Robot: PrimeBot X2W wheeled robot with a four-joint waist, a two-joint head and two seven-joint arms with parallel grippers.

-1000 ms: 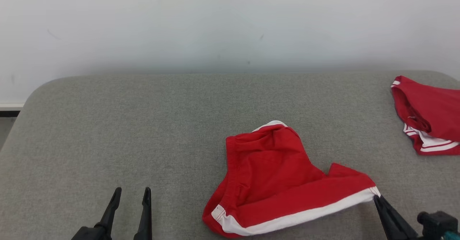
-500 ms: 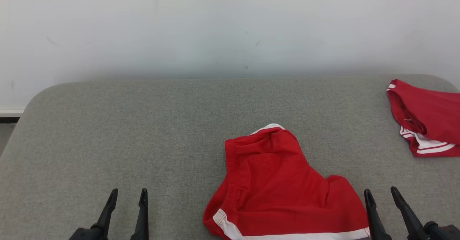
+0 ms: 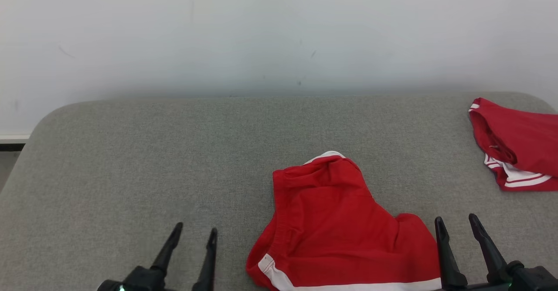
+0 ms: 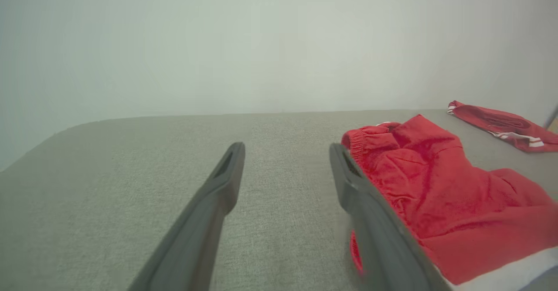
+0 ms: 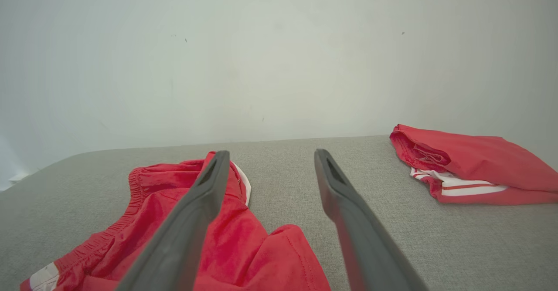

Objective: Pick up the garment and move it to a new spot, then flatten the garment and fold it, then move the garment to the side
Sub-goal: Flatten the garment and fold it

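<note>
Grey woven cloth covers the padded surface [image 3: 130, 151], which runs back to a pale wall [image 3: 279, 29] and carries everything else. Red shorts with a white band, the garment [image 3: 331, 221], lie rumpled on it. The garment's near hem is cut off by the bottom edge of the head view, so how far the white band runs cannot be told. Well apart from the garment, off to its right and farther back, a second red piece [image 3: 518, 147] with white stripes lies folded over, its right side cut by the frame edge. Left of the garment and apart from it, the left claw [image 3: 196, 227] stands with fingers parted and nothing between them. Just beside the garment's right corner, the right claw [image 3: 455, 218] is likewise spread and empty. Whether its inner finger touches the cloth is hard to make out. Both claws' bodies are cropped at the bottom.
</note>
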